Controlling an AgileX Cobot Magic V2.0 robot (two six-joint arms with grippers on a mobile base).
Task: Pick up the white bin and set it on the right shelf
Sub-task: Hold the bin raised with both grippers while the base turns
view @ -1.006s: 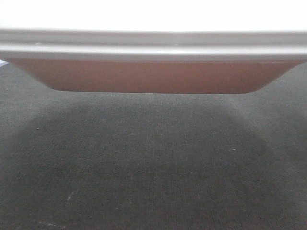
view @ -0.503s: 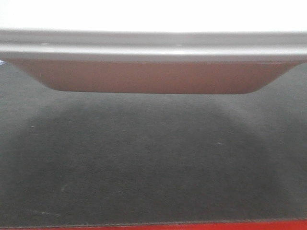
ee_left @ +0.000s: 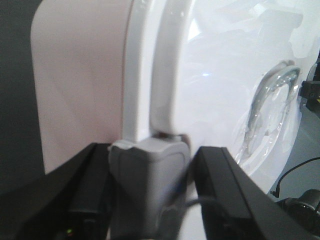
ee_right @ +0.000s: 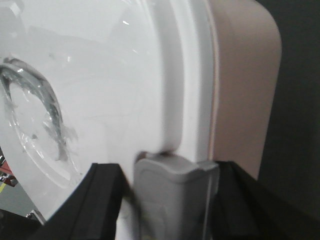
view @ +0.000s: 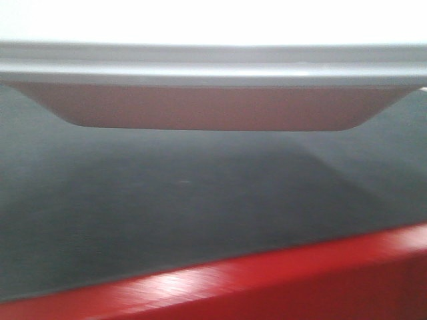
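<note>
The white bin fills the top of the front view. Its grey-looking rim runs across the whole width, and its pinkish wall tapers down to a flat bottom edge. Below it lies a dark raised surface with a shadow under the bin, and a blurred red bar slants across the bottom of that view.

Both wrist cameras look along the bin's glossy white lid, which is on. A clear taped patch shows on the lid, with only glare and wrinkles in it, so the bin's contents cannot be made out.

The left gripper has its two black fingers on either side of a grey clasp at the lid's edge. The jaws are closed in nearly to the clasp's width, though a thin dark gap shows on one side.

The right gripper holds a matching grey clasp at its own end of the bin. Its fingers sit tight against both sides of that clasp. The pinkish side wall shows just past each clasp.
</note>
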